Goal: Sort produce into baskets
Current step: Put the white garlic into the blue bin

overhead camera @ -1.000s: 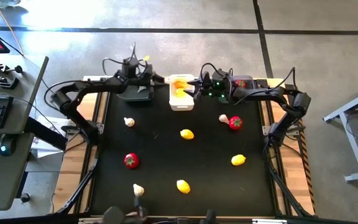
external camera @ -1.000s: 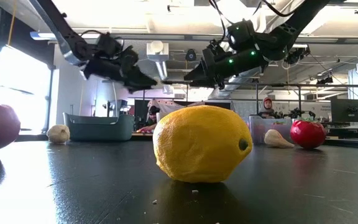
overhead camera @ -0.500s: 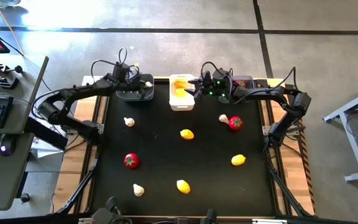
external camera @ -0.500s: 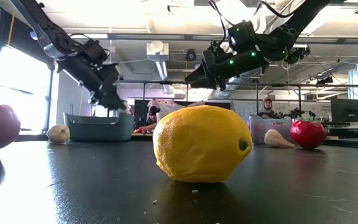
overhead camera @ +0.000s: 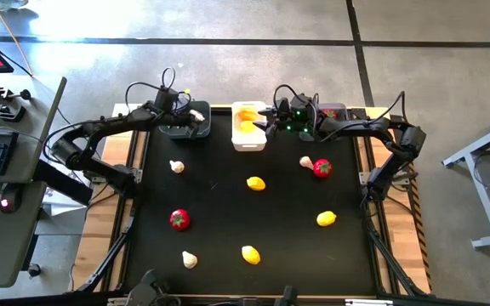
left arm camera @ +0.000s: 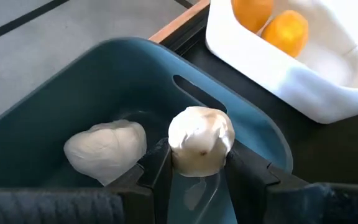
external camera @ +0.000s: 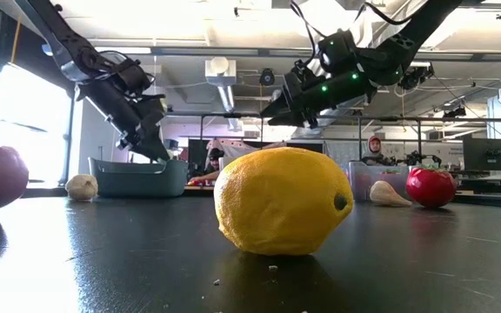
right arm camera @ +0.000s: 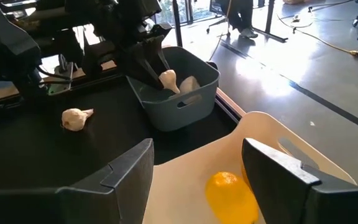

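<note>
Between left pincer point(left arm camera: 194, 171) fingers, garlic point(left arm camera: 201, 140)

A black-topped desk point(overhead camera: 228, 212) seen from above, with pale wooden strips along its two sides. At the middle of its far edge stands a white basket point(overhead camera: 248, 136), the landmark here. A dark grey basket point(overhead camera: 183, 129) sits just left of it, and a second dark basket point(overhead camera: 334, 112) lies to its right, mostly hidden. Loose pieces lie well apart on the desk. Nearest the white basket, just in front, is a yellow lemon point(overhead camera: 256, 183). Front-left of the basket are a beige garlic point(overhead camera: 177, 167), a red tomato point(overhead camera: 179, 219) and another garlic point(overhead camera: 190, 259). Front-right are a garlic point(overhead camera: 306, 161) touching a tomato point(overhead camera: 322, 168), then a lemon point(overhead camera: 327, 219). Farthest in front is a lemon point(overhead camera: 250, 253).
</note>
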Available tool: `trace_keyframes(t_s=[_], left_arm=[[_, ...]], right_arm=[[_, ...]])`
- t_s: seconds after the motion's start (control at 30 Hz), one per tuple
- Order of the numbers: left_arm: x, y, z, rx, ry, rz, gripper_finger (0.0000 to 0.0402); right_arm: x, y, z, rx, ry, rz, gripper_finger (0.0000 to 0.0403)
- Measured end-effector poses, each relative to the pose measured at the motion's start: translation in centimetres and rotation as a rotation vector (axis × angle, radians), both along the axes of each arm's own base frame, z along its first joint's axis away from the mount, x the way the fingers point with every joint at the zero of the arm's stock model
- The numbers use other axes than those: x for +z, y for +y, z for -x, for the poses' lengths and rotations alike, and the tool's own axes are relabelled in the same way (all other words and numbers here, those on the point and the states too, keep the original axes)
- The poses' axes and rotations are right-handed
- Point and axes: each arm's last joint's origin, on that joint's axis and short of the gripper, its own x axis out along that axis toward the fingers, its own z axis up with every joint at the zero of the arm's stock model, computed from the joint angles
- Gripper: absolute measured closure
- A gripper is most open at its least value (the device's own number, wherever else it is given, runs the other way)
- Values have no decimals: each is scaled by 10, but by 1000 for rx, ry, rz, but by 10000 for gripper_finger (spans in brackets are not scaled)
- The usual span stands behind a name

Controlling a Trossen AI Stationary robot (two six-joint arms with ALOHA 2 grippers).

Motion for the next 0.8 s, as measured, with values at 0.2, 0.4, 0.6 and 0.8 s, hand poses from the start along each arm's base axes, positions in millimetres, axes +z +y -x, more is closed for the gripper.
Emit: trace_keyframes(t_s=[0.2,0.4,0.6,0.8], left_arm=[[-16,6,-5,-23,19,25,302],[-27,10,-9,-47,6,45,301],[-22,10,-9,-58,-3,10,267],[-23,9,-8,-43,-4,35,215]], right_arm=[[0,0,0,-4,5,-2,167],[-1,0,0,-4,13,-7,167],[-1,0,0,-4,13,-6,167],[-1,0,0,-6,11,-11,167]])
